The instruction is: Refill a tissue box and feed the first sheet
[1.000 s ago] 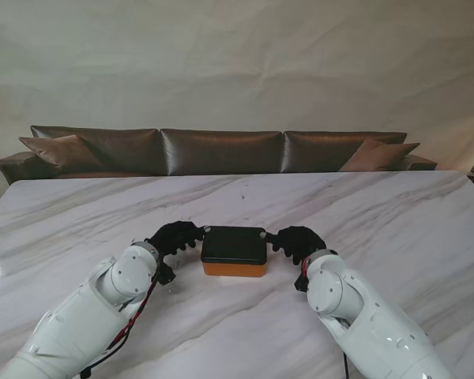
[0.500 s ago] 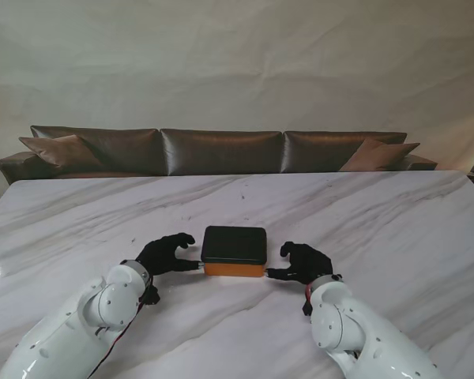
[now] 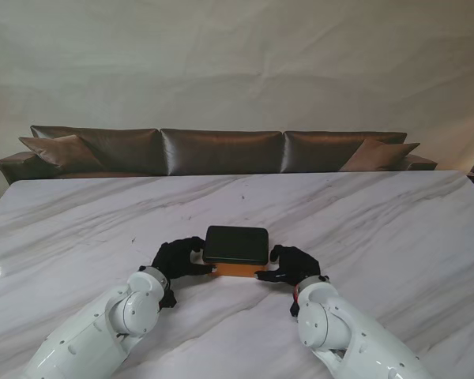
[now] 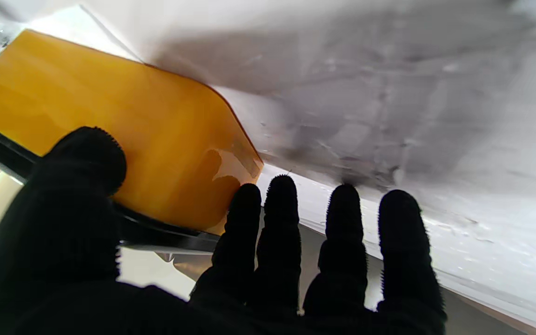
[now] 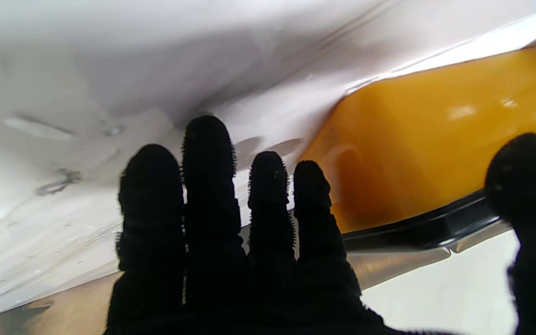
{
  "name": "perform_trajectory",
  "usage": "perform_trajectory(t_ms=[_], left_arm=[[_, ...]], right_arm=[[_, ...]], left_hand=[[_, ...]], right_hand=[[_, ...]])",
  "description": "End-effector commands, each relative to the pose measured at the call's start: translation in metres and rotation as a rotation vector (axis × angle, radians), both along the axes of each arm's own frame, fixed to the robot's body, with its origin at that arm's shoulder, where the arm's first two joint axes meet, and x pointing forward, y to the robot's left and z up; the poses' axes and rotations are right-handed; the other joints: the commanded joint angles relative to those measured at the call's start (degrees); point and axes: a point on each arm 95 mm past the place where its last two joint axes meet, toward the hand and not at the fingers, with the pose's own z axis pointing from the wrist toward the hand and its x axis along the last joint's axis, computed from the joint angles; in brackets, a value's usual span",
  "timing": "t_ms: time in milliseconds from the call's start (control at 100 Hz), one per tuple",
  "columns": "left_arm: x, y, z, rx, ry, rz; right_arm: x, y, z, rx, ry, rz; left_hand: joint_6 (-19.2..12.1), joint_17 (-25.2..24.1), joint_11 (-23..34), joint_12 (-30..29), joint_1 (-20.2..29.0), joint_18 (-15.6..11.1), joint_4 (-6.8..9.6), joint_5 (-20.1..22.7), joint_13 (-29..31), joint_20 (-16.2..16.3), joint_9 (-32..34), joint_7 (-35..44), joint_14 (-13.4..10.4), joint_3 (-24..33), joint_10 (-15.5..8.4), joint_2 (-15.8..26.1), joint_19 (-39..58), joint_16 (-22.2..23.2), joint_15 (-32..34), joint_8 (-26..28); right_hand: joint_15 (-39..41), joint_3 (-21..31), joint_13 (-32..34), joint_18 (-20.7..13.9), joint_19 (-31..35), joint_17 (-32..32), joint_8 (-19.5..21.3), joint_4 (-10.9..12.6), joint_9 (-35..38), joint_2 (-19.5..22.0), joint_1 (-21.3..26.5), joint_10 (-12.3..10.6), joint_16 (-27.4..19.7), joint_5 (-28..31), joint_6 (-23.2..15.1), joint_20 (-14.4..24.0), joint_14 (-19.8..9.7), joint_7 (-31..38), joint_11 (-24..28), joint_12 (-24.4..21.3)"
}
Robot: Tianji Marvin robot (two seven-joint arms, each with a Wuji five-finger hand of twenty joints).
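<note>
One tissue box [image 3: 235, 251] on table [image 3: 395, 221], two hands' fingers [image 4: 244, 218] part-open at its ends.

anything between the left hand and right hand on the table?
The tissue box: black lid, orange base. The stand view shows the left hand and right hand flanking its ends.

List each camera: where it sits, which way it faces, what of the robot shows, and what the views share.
Stand view: above the shoulders, facing down and forward over the marble table to a sofa; both white arms, left hand and right hand flank the tissue box.
Left wrist view: along the black-gloved left hand's fingers toward the box's orange side.
Right wrist view: along the right hand's fingers toward the orange side.
Shared: all three show the box and table.
</note>
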Motion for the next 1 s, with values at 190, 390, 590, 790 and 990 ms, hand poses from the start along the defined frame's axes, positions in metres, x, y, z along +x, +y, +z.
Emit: perform_trajectory(t_ms=[190, 390, 590, 790, 990], left_arm=[[-0.001, -0.022, -0.001, -0.069, -0.006, -0.064], [-0.003, -0.028, 0.01, -0.098, -0.054, -0.076], [-0.005, -0.029, 0.03, -0.154, -0.104, -0.066], [-0.008, -0.029, 0.049, -0.213, -0.121, -0.054], [-0.008, -0.025, 0.053, -0.239, -0.091, -0.016]], right_arm=[[-0.006, 0.023, 0.0, 0.041, 0.014, -0.006], [-0.008, 0.031, 0.013, 0.089, -0.038, -0.011], [-0.015, 0.036, 0.03, 0.145, -0.086, -0.015], [-0.021, 0.037, 0.041, 0.187, -0.072, -0.018], [-0.021, 0.034, 0.047, 0.21, -0.044, -0.048]], left_hand=[[-6.1, 1.0, 0.6, -1.2, 2.0, -0.4, 1.27, 6.8, 7.7, 0.1, 10.0, 2.7, -0.7, -0.1, -3.9, -0.7, -15.9, 0.1, 2.3, -0.3], [-9.4, 4.1, 0.6, -0.9, 3.7, -0.6, 0.77, 13.9, 12.1, 0.7, 18.2, 4.9, -1.7, -1.1, -4.7, 3.0, -13.1, 0.5, 3.6, 0.8], [-14.6, 7.9, 2.8, 0.7, 5.9, -1.8, 0.55, 23.2, 17.1, 2.0, 26.8, 9.8, -2.8, -0.9, -5.0, 4.0, -9.0, 1.8, 6.5, 2.3], [-16.2, 11.0, 9.3, 6.3, 6.4, -2.5, -0.62, 34.1, 24.0, 2.7, 37.5, 19.8, -1.6, -2.8, -3.3, 8.5, -5.0, 5.7, 13.3, 7.5], [-14.9, 14.9, 16.4, 10.5, 6.5, -2.5, -0.23, 41.7, 29.9, 3.8, 45.4, 27.5, 0.2, -4.9, -2.0, 10.0, 0.0, 9.4, 21.1, 16.9]], right_hand=[[-0.4, -0.5, 3.3, -3.3, 3.3, 2.0, 0.3, 1.5, 4.6, -2.3, 3.7, -0.2, -1.6, 4.4, -1.7, 1.1, 0.1, 2.3, 2.6, 0.2], [0.7, -1.7, 6.7, -3.5, 4.9, 3.9, 1.0, 0.9, 10.8, -3.4, 8.2, -1.7, -1.9, 11.0, -5.7, 0.8, -0.2, 4.3, 2.9, 0.8], [2.5, -4.7, 11.6, -3.5, 7.1, 6.8, 1.5, -0.5, 19.2, -1.4, 13.0, -3.3, -2.1, 19.8, -9.6, 0.0, -0.3, 5.2, 2.7, 1.7], [5.1, -6.2, 17.5, -3.0, 10.5, 10.8, -5.1, -3.0, 29.2, 1.6, 15.4, -3.1, -2.3, 29.1, -13.1, -1.0, 0.3, 11.2, 3.7, 3.8], [7.7, -6.4, 22.3, -2.7, 13.7, 14.7, -2.9, -2.9, 35.6, 4.4, 16.4, -3.4, -2.0, 35.8, -14.8, -0.9, 0.5, 15.6, 6.6, 6.0]])
